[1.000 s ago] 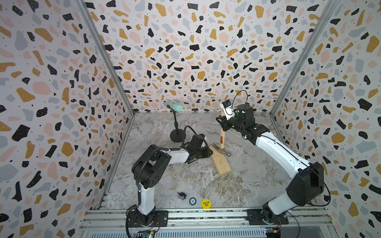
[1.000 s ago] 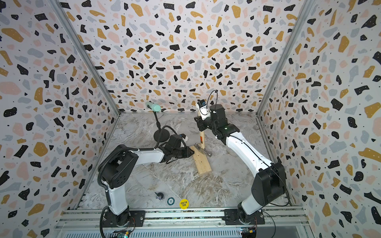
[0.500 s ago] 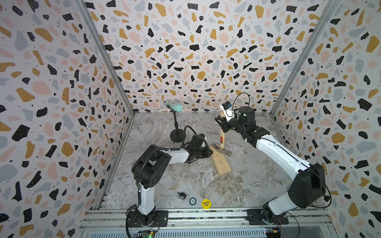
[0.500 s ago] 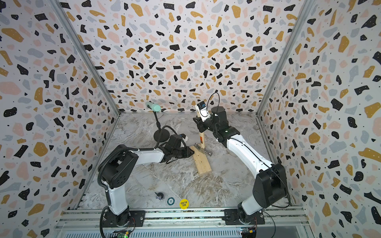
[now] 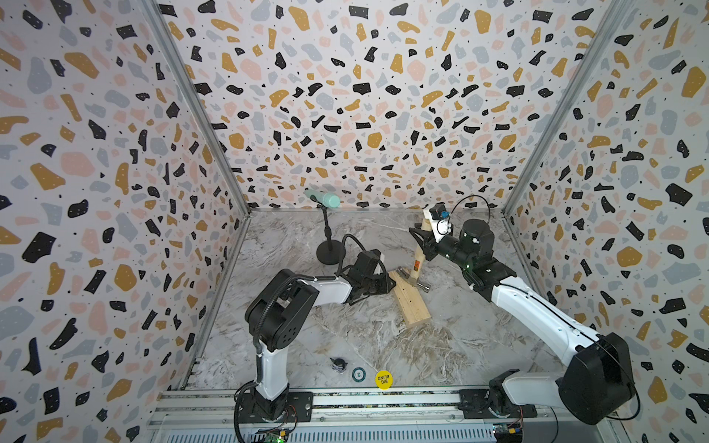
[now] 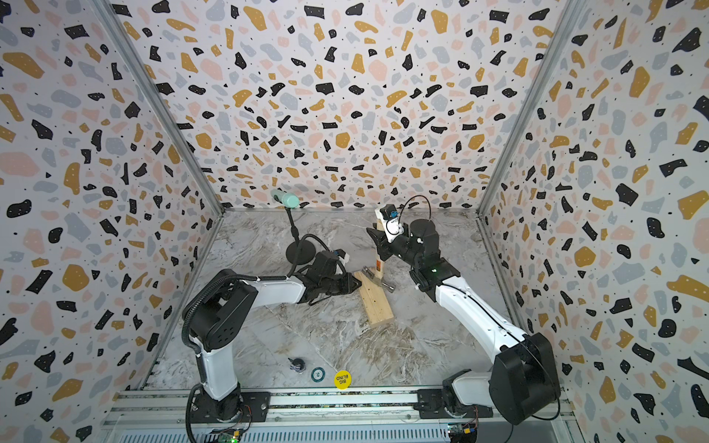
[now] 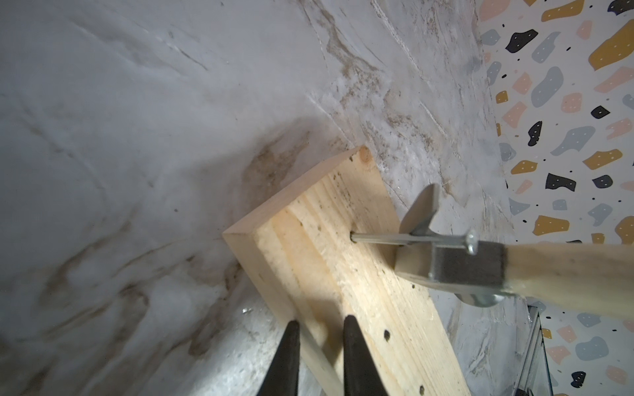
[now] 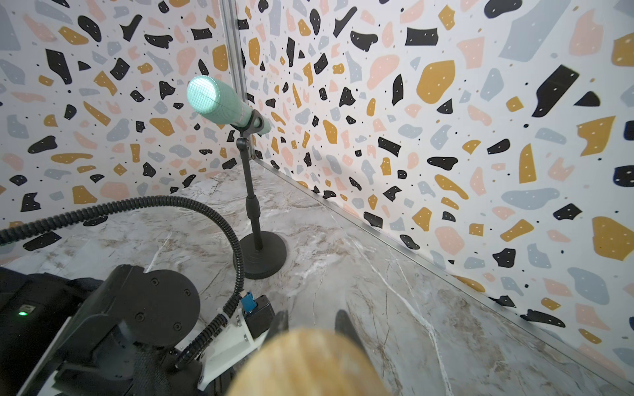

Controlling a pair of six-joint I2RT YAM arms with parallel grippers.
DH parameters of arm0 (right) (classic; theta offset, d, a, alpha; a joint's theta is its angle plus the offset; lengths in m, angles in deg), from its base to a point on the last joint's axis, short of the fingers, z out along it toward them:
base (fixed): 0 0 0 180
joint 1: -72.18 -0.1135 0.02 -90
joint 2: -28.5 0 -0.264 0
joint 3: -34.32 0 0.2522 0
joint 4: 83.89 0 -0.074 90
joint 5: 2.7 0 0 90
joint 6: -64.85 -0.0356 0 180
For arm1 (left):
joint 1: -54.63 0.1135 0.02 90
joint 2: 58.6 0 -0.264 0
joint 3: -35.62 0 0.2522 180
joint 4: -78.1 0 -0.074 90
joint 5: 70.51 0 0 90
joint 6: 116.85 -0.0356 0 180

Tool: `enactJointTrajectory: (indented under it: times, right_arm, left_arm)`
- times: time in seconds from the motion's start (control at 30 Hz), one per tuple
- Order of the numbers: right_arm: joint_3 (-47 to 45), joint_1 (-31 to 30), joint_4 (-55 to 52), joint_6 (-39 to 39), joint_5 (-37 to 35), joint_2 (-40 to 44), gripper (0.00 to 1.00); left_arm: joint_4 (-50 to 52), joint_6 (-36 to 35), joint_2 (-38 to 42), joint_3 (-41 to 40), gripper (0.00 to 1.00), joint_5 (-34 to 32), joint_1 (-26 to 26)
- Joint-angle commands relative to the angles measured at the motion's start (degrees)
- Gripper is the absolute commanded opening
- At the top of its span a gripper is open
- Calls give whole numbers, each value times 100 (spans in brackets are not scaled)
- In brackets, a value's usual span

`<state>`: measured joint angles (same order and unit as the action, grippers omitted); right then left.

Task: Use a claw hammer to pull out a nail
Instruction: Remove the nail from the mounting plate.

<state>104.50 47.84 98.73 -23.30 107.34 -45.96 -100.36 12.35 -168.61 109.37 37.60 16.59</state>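
Observation:
The claw hammer [image 5: 417,262] stands with its steel head [image 7: 463,267] on the pale wood block [image 5: 410,303], its handle rising toward the back wall. My right gripper [image 5: 421,241] is shut on the upper handle, whose end shows at the bottom of the right wrist view [image 8: 308,360]. The nail [image 7: 377,239] sits in the claw, its shaft drawn well out of the block [image 7: 343,274] with only the tip in the wood. My left gripper [image 7: 319,322] is shut on the block's long edge, also seen in a top view [image 6: 355,285].
A green microphone [image 5: 324,199] on a black stand [image 5: 330,253] is behind the left arm. Near the front rail lie a yellow disc [image 5: 383,379], a small green disc [image 5: 358,374] and a dark knob [image 5: 338,364]. Patterned walls close three sides.
My right gripper has moved right and toward the front with the hammer handle. The left arm and the block have stayed put.

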Motion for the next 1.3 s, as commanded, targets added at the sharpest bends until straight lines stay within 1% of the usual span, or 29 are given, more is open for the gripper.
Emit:
enactJointTrajectory:
  times: [0.0,0.7,1.27]
  right_arm:
    - [-267,196,505,-111,119,199,0]
    - [-1307,226,1168,-632,598,498,0]
    - [-1762,219,1359,-833,723,633,0]
  left_arm:
    - [318,20,-222,-171,19,-20,-37]
    - [241,115,-213,-312,18,17,-45]
    - [179,191,-213,-387,19,7,-45]
